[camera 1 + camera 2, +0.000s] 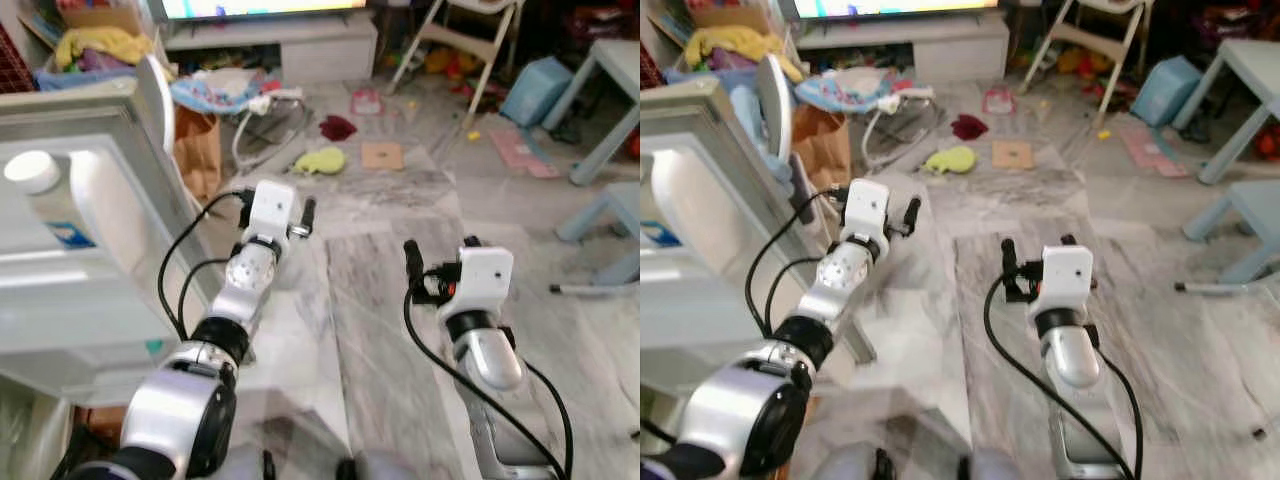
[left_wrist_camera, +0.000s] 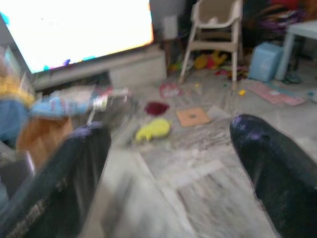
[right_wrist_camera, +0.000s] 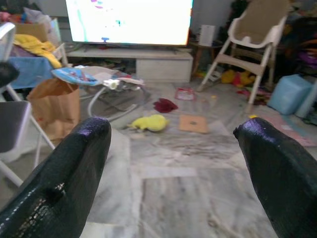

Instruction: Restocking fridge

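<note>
Fridge door (image 1: 70,270) fills the left side of the left eye view, swung open toward us, with a white bottle (image 1: 60,215) standing upright in its shelf at the upper left, cap on top; we cannot tell what else the shelf holds. Beside the door's edge we extend the left gripper (image 1: 290,218), raised toward the middle of the frame, and in the left wrist view its two black fingers (image 2: 59,183) stand wide apart with nothing between them. We hold the right gripper (image 1: 440,262) at centre right over the bare marble floor (image 1: 380,330); its fingers (image 3: 64,173) are likewise spread wide and empty in the right wrist view. Both arms are level and forward, which we judge to be a ready posture between stocking moves, since neither gripper carries an item. A brown paper bag (image 1: 198,150) stands just past the door at upper left; its contents are hidden from us, though we suppose it may hold goods for the fridge. Farther back, in the upper part of the frame, lie a yellow toy (image 1: 320,160), a baby bouncer (image 1: 250,100), a high chair (image 1: 470,40) and a low TV stand (image 1: 300,45) under a bright screen (image 3: 129,20).
</note>
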Robot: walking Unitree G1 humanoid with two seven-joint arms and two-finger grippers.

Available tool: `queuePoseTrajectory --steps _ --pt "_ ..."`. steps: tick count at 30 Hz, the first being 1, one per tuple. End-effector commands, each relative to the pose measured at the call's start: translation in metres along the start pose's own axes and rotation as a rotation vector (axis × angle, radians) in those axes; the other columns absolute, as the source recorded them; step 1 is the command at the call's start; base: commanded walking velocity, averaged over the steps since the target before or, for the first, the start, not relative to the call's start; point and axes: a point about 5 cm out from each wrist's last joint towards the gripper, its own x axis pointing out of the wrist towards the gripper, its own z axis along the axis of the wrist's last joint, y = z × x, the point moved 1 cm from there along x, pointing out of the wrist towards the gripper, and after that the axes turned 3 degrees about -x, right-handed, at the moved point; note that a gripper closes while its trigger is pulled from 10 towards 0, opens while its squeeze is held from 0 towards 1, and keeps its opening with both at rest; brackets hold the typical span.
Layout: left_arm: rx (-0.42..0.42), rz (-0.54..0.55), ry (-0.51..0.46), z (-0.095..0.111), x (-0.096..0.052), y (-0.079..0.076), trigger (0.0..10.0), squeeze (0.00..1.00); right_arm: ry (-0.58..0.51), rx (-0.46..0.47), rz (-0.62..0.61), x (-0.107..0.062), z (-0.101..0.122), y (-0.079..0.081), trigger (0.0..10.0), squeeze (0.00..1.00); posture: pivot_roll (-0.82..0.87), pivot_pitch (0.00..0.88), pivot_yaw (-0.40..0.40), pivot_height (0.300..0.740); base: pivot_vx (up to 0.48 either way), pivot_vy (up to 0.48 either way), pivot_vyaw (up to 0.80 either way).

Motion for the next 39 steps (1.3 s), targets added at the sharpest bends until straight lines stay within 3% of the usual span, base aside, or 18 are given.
queuePoseTrajectory --steps 1,4,9,12,15,23,27,32,39 --pt "-0.007 -0.051 0.005 -0.009 -0.008 -0.009 10.0 0.0 -0.016 0.0 0.012 -0.001 0.003 0.005 10.0 0.0 -0.13 0.089 -0.011 0.74 0.0 0.0 0.0" --pt "-0.016 -0.07 0.003 -0.011 -0.011 -0.01 10.0 0.0 -0.018 -0.007 0.012 0.0 0.003 0.005 10.0 0.0 -0.12 0.09 -0.01 0.74 0.0 0.0 0.0" --pt "0.012 -0.121 -0.066 -0.015 -0.031 -0.005 10.0 0.0 -0.017 -0.01 0.01 0.001 0.002 0.005 10.0 0.0 -0.11 0.095 -0.011 0.74 0.0 0.0 0.0" --pt "0.013 -0.108 -0.027 -0.029 -0.043 0.008 10.0 0.0 -0.012 -0.012 0.016 0.001 0.0 0.007 10.0 0.0 -0.1 0.097 -0.013 0.74 0.0 0.0 0.0" --pt "0.011 -0.104 -0.02 -0.031 -0.044 0.01 10.0 0.0 -0.012 -0.013 0.017 0.002 0.0 0.008 10.0 0.0 -0.1 0.097 -0.013 0.74 0.09 0.0 0.0" --pt "0.003 -0.094 -0.067 -0.014 -0.037 0.012 10.0 0.0 -0.03 -0.026 0.021 0.004 0.003 0.008 10.0 0.0 -0.1 0.096 -0.014 0.74 0.413 -0.132 0.0" --pt "0.0 -0.134 -0.112 -0.009 -0.043 0.006 10.0 0.0 -0.035 -0.038 0.016 0.004 0.004 0.007 10.0 0.0 -0.1 0.096 -0.01 0.74 0.0 0.0 0.0" --pt "0.075 -0.188 -0.196 0.003 -0.055 0.004 10.0 0.0 -0.044 -0.055 0.017 0.005 0.005 0.007 10.0 0.0 -0.08 0.098 -0.017 0.74 0.0 0.0 0.49" --pt "0.093 -0.059 -0.286 0.023 -0.074 0.026 10.0 0.0 -0.043 -0.06 0.023 0.008 0.003 0.009 10.0 0.0 -0.06 0.099 -0.018 0.74 0.0 0.0 0.78"
